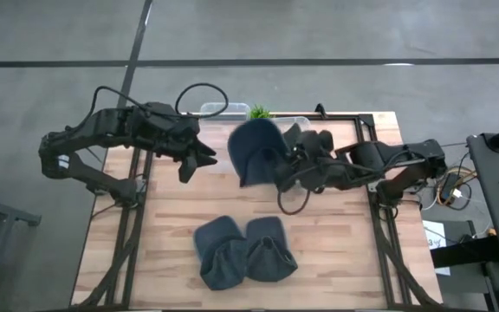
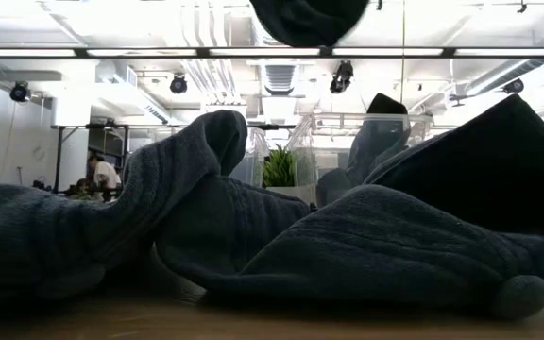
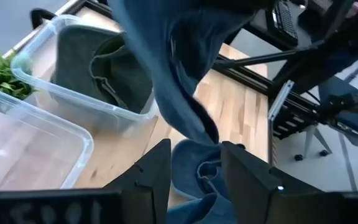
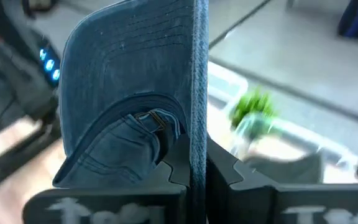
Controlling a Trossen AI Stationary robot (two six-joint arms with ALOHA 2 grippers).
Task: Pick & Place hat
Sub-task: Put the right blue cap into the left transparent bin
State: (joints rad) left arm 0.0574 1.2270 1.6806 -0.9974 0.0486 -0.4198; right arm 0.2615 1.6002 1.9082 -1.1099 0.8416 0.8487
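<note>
- The hat (image 1: pixel 254 149) hangs above the table (image 1: pixel 336 251), in the right gripper (image 1: pixel 286 170), whose jaws are clenched on its edge.
- From those jaws the hat extends toward ten o'clock, brim (image 4: pixel 135 56) outermost.
- The clear bin (image 1: pixel 297 124) lies just past it at twelve o'clock.
- The left gripper (image 1: pixel 199 158) waits at nine o'clock, jaws released.

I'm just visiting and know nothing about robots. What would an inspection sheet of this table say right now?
Surface: wooden table, mostly bare.
Job's things: denim hat held up above the table; two more hats lie at the near edge.
Clutter: clear bins, one holding dark fabric; small green plant.
Grippers: right gripper shut on the hat's brim; left gripper open, beside it.
Cables: loop on the left arm.
Surroundings: a person far behind.
</note>
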